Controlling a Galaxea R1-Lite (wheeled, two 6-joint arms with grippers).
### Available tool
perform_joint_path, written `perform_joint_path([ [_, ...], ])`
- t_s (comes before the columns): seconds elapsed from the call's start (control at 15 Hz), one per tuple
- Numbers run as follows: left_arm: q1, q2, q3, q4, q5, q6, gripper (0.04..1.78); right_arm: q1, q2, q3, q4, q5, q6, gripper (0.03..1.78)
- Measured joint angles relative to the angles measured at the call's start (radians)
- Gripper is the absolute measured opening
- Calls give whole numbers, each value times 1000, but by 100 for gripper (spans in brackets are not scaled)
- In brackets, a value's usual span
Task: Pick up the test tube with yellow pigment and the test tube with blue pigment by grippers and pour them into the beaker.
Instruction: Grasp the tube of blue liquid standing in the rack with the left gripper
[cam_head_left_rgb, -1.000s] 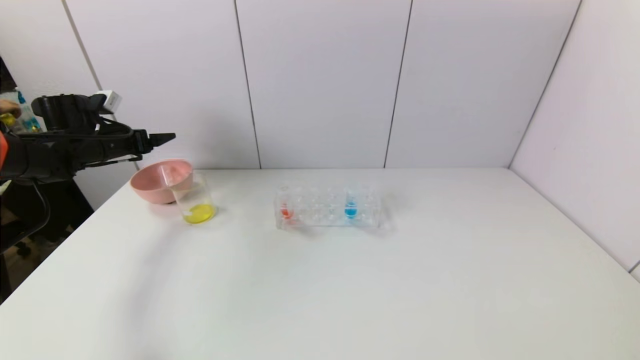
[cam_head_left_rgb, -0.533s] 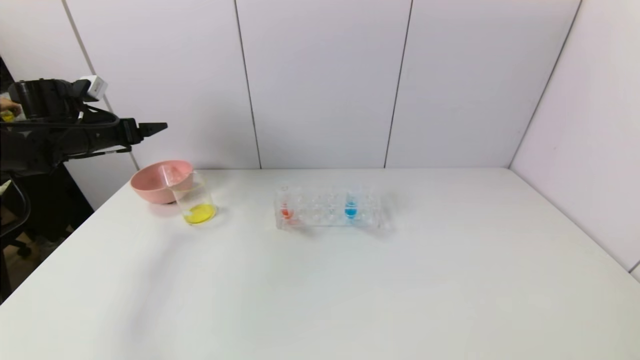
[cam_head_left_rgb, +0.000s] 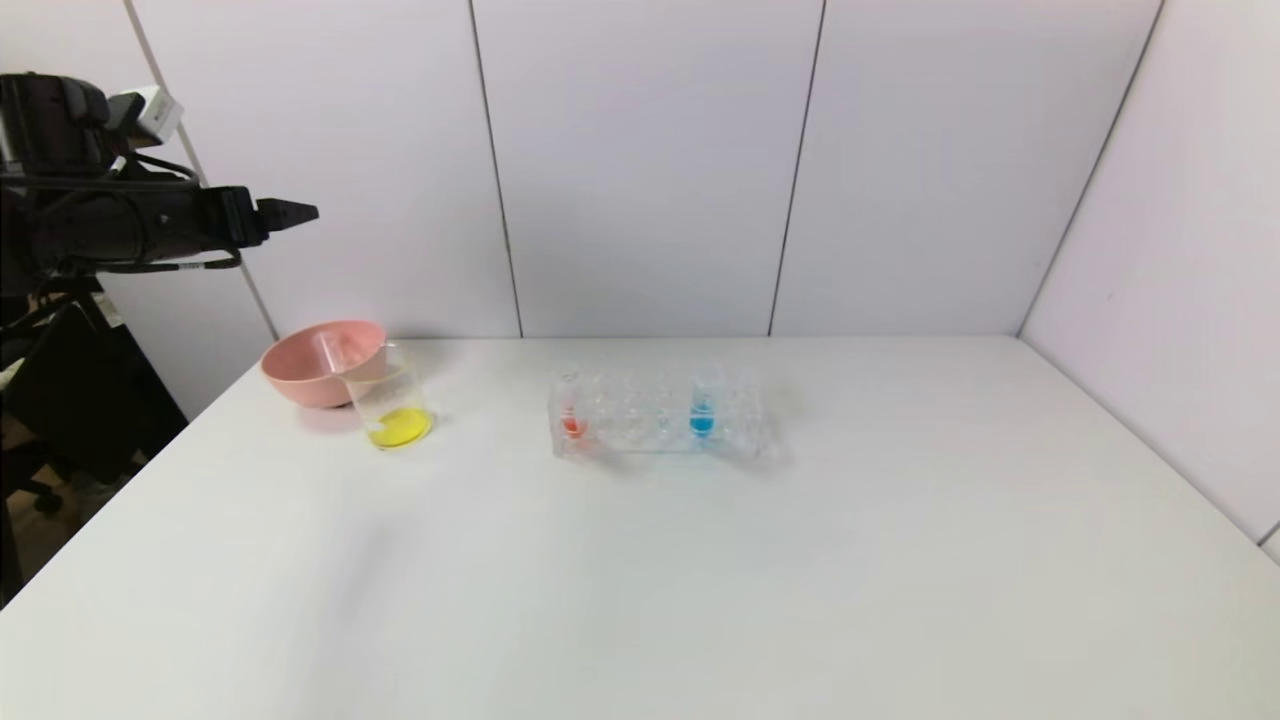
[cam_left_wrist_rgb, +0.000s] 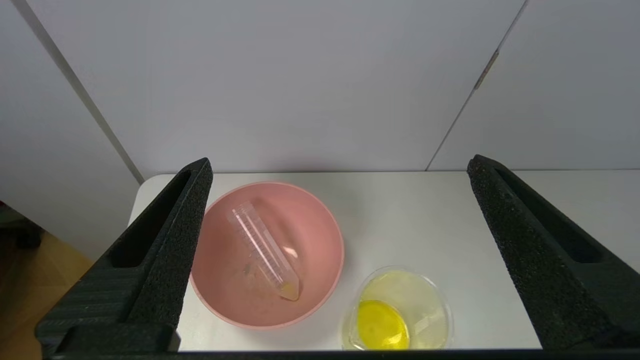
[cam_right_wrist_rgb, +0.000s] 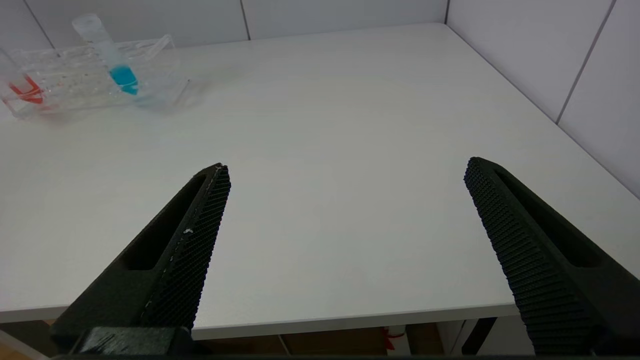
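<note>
The test tube with yellow pigment (cam_left_wrist_rgb: 264, 249) lies in the pink bowl (cam_left_wrist_rgb: 320, 280), nearly empty, with a yellow trace at its tip. The beaker (cam_left_wrist_rgb: 430, 305) stands beside the bowl with yellow liquid at its bottom; in the head view the beaker (cam_head_left_rgb: 391, 405) is at the table's far left. The test tube with blue pigment (cam_head_left_rgb: 703, 408) stands upright in the clear rack (cam_head_left_rgb: 640, 430); it also shows in the right wrist view (cam_right_wrist_rgb: 112, 57). My left gripper (cam_head_left_rgb: 300, 212) is open and empty, high above and left of the bowl (cam_head_left_rgb: 300, 375). My right gripper (cam_right_wrist_rgb: 347, 164) is open and empty over the table's near edge.
A tube with red-orange liquid (cam_head_left_rgb: 572, 410) stands at the rack's left end. The white table (cam_head_left_rgb: 700, 580) is walled at the back and on the right. Dark equipment stands off the table's left edge.
My left gripper has risen and drawn back to the left, away from the bowl and beaker. Nothing on the table has moved.
</note>
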Motion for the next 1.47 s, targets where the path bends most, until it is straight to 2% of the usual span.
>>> perform_joint_path([
  [0.27, -42, -76, -79, 70, 57, -5, 178, 0, 0, 0, 0, 0, 0, 171],
  [0.53, -64, -156, -40, 93, 69, -10, 178, 0, 0, 0, 0, 0, 0, 171],
  [0.87, -93, -276, 80, 105, 138, -12, 178, 0, 0, 0, 0, 0, 0, 171],
  [1.2, -159, -388, 282, 80, 145, -17, 178, 0, 0, 0, 0, 0, 0, 171],
  [1.33, -210, -437, 397, 18, 169, -37, 178, 0, 0, 0, 0, 0, 0, 171],
  [1.47, -271, -473, 502, -84, 235, -68, 178, 0, 0, 0, 0, 0, 0, 171],
])
